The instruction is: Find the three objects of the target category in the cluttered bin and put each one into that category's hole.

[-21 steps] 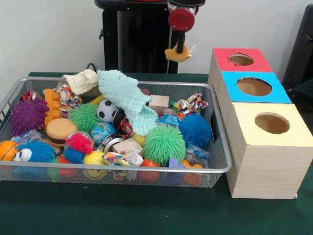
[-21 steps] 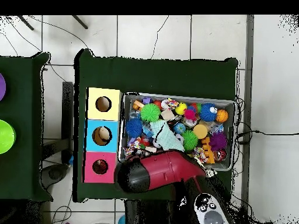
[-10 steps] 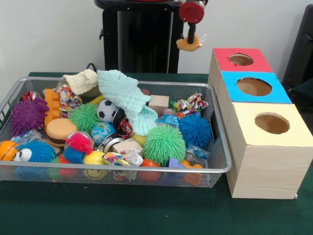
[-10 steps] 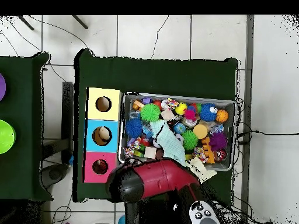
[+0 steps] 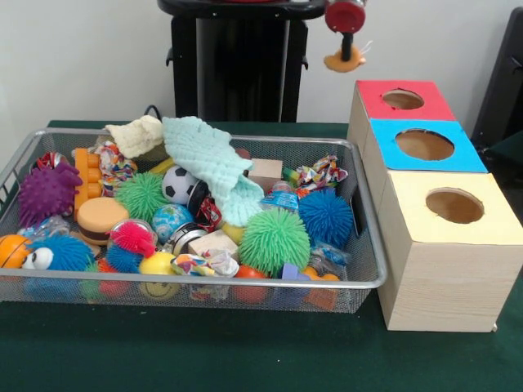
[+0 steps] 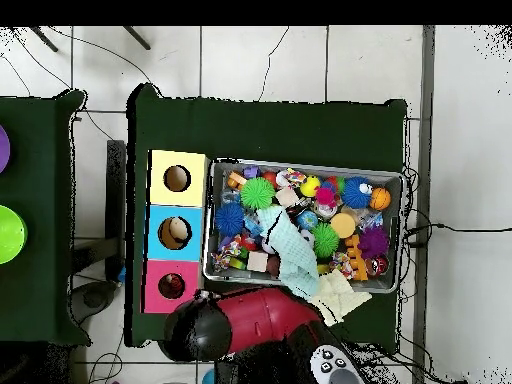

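Front view, places taken from gripper (image 5: 344, 55).
- Blue-panelled hole (image 5: 424, 144) below it, slightly right, nearer camera; yellow-panelled hole (image 5: 454, 205) nearer still.
- Mint cloth (image 5: 211, 163) low left of it, draped over toys.
- Cream cloth (image 5: 137, 135) further left.
- Wooden block (image 5: 265, 173) and rope toy (image 5: 320, 173) below it.
- Blue spiky ball (image 5: 325, 216) beside green spiky ball (image 5: 274, 239), lower down.
- Soccer ball (image 5: 177, 184), burger toy (image 5: 100, 219), purple spiky ball (image 5: 47, 193) far left.
- Dark green tablecloth (image 5: 245, 351) under all.

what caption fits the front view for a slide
Gripper carries a tan-orange plush toy toward the red hole.
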You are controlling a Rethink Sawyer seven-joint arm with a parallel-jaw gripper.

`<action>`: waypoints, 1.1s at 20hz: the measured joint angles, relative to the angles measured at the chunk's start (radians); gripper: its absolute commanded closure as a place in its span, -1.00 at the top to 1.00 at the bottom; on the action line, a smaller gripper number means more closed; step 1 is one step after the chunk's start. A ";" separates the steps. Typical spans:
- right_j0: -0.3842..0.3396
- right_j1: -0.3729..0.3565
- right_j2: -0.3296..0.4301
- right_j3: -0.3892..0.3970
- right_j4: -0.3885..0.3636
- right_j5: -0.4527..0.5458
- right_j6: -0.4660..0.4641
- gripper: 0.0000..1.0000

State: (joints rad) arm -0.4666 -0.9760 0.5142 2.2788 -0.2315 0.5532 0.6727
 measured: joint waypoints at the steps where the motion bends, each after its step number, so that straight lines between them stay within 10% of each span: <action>1: -0.005 0.005 0.012 0.011 0.006 -0.017 0.000 -1.00; 22: -0.135 0.095 0.203 0.131 0.023 -0.232 0.000 -1.00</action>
State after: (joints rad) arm -0.6021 -0.8811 0.7171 2.4102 -0.2085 0.3212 0.6727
